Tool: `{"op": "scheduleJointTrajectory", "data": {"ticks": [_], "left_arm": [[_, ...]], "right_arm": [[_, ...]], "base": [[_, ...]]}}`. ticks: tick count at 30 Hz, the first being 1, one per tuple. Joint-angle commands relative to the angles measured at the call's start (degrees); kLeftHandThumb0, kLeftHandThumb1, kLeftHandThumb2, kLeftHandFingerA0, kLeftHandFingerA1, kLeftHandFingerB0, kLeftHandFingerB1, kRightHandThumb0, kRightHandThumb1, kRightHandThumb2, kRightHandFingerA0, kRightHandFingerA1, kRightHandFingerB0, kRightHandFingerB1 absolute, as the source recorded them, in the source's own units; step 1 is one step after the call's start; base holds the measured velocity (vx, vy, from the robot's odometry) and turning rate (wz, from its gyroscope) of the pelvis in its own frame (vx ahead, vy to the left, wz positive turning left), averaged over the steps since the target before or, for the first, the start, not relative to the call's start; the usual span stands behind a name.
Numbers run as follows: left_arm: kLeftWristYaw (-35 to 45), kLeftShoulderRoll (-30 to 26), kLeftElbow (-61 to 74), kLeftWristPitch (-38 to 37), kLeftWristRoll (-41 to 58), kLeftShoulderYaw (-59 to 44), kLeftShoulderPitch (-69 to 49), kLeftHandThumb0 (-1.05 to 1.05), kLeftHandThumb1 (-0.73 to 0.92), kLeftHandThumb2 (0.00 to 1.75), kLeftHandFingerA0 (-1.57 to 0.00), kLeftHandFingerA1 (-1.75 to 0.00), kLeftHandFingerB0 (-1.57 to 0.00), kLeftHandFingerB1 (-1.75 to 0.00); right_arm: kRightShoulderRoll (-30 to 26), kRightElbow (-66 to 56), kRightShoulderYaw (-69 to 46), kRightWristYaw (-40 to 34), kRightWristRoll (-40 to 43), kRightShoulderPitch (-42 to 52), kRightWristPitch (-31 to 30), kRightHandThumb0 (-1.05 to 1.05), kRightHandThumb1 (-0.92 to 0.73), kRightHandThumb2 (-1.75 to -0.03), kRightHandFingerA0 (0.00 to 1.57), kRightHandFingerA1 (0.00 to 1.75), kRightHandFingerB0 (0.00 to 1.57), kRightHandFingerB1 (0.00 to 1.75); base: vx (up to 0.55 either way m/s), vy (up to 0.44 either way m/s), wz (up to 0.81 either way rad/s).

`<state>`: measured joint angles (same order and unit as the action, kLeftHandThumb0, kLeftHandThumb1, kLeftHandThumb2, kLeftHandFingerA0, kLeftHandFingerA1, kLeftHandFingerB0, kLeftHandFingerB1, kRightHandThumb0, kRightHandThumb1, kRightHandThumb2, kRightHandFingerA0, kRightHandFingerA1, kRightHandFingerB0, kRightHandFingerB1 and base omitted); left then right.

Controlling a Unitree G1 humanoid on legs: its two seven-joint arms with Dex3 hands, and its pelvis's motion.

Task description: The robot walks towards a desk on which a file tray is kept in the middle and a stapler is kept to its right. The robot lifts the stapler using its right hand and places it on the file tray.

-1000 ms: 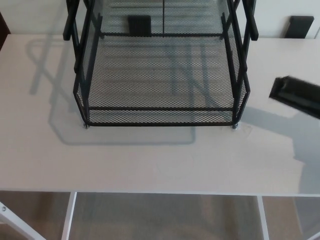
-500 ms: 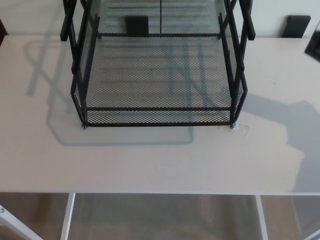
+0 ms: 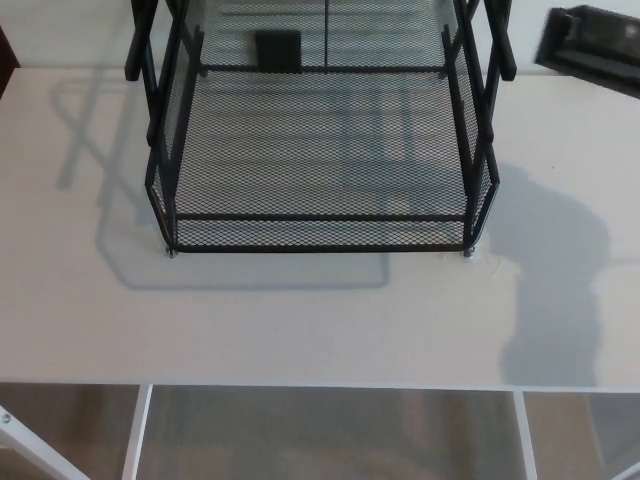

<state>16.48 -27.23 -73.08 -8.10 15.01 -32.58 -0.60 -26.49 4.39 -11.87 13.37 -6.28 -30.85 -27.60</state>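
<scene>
Pale desk [image 3: 300, 320] fills the frame, with the mesh tray [image 3: 320, 232] at upper centre. The black stapler [image 3: 590, 38], mid right a second ago, now hangs at upper right, beside the tray and not yet on it. Neither of my hands shows, so I cannot tell my fingers' state.

The black mesh file tray [image 3: 320, 215] stands upright on the counter [image 3: 300, 320]. The black stapler [image 3: 592, 38] hangs tilted, apart from the tray, off its right wall.
</scene>
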Motion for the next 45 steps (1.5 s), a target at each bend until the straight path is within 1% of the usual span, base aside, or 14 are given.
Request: {"op": "scheduleJointTrajectory", "data": {"ticks": [1, 3, 7, 10, 15, 22, 25, 34, 35, 37, 40, 41, 43, 45], "left_arm": [[0.44, -0.98, -0.32, -0.97, 1.39, -0.82, -0.64, -1.05, 0.92, 0.86, -0.17, -1.53, 0.0, -1.11], [1.43, -0.98, -0.12, -1.22, 1.51, -0.89, -0.98, -1.05, 0.91, 0.86, -0.18, -1.52, 0.0, -1.1], [1.23, -0.67, -0.41, -1.53, 1.47, -1.0, -1.56, -1.05, 0.92, 0.82, -0.21, -1.41, 0.0, -1.07], [0.74, -0.58, -0.49, -1.37, 1.63, -0.98, -1.68, -1.05, 0.92, 0.83, -0.18, -1.51, 0.0, -1.1], [0.74, -0.7, -0.65, -1.19, 1.62, -0.67, -1.54, -1.05, 0.89, 0.87, -0.18, -1.51, 0.0, -1.12], [0.26, -0.46, -0.78, -1.56, 1.08, 0.1, -1.59, -1.05, 0.92, 0.83, -0.25, -1.45, 0.0, -1.11], [0.45, -0.5, -0.84, -1.57, 1.26, 0.05, -1.36, -1.05, 0.92, 0.83, -0.23, -1.43, 0.0, -1.14], [-0.28, -0.14, -0.81, -1.13, 1.0, 0.75, -1.12, -1.05, 0.92, 0.83, -0.24, -1.44, 0.0, -1.13], [0.29, -0.16, -0.81, -1.11, 1.25, 0.62, -1.19, -1.05, 0.92, 0.83, -0.23, -1.42, 0.0, -1.12], [0.41, -0.2, -0.95, -1.38, 1.02, 0.86, -1.04, -1.05, 0.92, 0.83, -0.24, -1.44, 0.0, -1.13], [0.66, -0.2, -0.91, -1.79, 0.62, 1.39, -1.15, -1.05, 0.89, 0.87, -0.2, -1.51, 0.0, -1.14], [0.36, -0.13, -0.89, -1.7, 0.76, 1.35, -1.08, -1.05, 0.91, 0.84, -0.25, -1.46, 0.0, -1.15], [0.43, -0.09, -0.84, -1.45, 0.98, 1.33, -1.0, -1.05, 0.92, 0.83, -0.25, -1.44, 0.0, -1.14], [0.67, -0.01, -0.91, -1.59, 0.81, 1.63, -0.73, -1.05, 0.92, 0.83, -0.25, -1.42, 0.0, -1.07]], "right_arm": [[-4.59, 2.13, 7.07, 0.62, -5.43, -4.23, 5.3, -0.28, -0.74, -0.9, 0.89, 1.75, 0.74, 1.6], [-3.95, 2.83, 7.03, -0.11, -3.47, -7.37, 5.8, -0.31, -0.48, -1.26, 0.91, 1.75, 0.79, 1.59], [-2.02, 5.06, 6.46, 0.96, -0.06, -13.48, 5.7, -0.31, -0.47, -1.25, 1.09, 1.73, 0.92, 1.52], [-2.08, 4.45, 7.99, 0.7, -1.52, -15.4, 3.51, -0.33, -0.58, -1.1, 0.92, 1.72, 0.81, 1.56], [-0.38, 3.44, 8.12, 0.26, -0.63, -19.16, -1.26, -0.18, -0.42, -1.4, 0.98, 1.75, 0.87, 1.56], [1.52, -1.07, 14.23, 1.84, -3.45, -20.21, -6.78, -0.21, -0.48, -1.33, 0.98, 1.75, 0.85, 1.58], [1.98, -0.94, 17.71, 4.63, -2.98, -20.42, -2.36, -0.37, -0.34, -1.42, 0.97, 1.75, 0.87, 1.56], [6.42, 4.69, 31.86, 4.46, -10.49, -24.99, -12.4, -0.17, -0.53, -1.06, 1.01, 1.75, 0.73, 1.44], [6.52, 6.86, 33.73, 5.36, -11.2, -26.01, -12.63, -0.28, -0.58, -0.99, 0.88, 1.75, 0.75, 1.4], [7.26, 10.69, 33.54, 5.09, -9.74, -25.37, -5.52, -0.33, -0.52, -1.07, 0.9, 1.73, 0.82, 1.48], [10.27, 12.7, 34.2, 4.71, -10.27, -27.3, -10.61, -0.3, -0.5, -1.13, 0.92, 1.75, 0.77, 1.52], [11.02, 12.89, 35.03, 3.97, -11.49, -27.51, -10.48, -0.3, -0.57, -1.09, 0.86, 1.72, 0.73, 1.32], [11.93, 14.03, 36.26, 4.38, -12.51, -28.59, -10.36, -0.27, -0.53, -1.14, 0.83, 1.73, 0.73, 1.37], [13.91, 17.17, 37.19, 5.2, -13.45, -31.92, -13.85, -0.24, -0.63, -0.9, 0.74, 1.39, 0.66, 0.88]], "base": [[0.0, 0.0, 0.0], [0.0, 0.0, 0.0], [0.0, 0.0, 0.0], [0.0, 0.0, 0.0], [0.0, 0.0, 0.0], [0.0, 0.0, 0.0], [0.0, 0.0, 0.0], [0.0, 0.0, 0.0], [0.0, 0.0, 0.0], [0.0, 0.0, 0.0], [0.0, 0.0, 0.0], [0.0, 0.0, 0.0], [0.0, 0.0, 0.0], [0.0, 0.0, 0.0]]}}
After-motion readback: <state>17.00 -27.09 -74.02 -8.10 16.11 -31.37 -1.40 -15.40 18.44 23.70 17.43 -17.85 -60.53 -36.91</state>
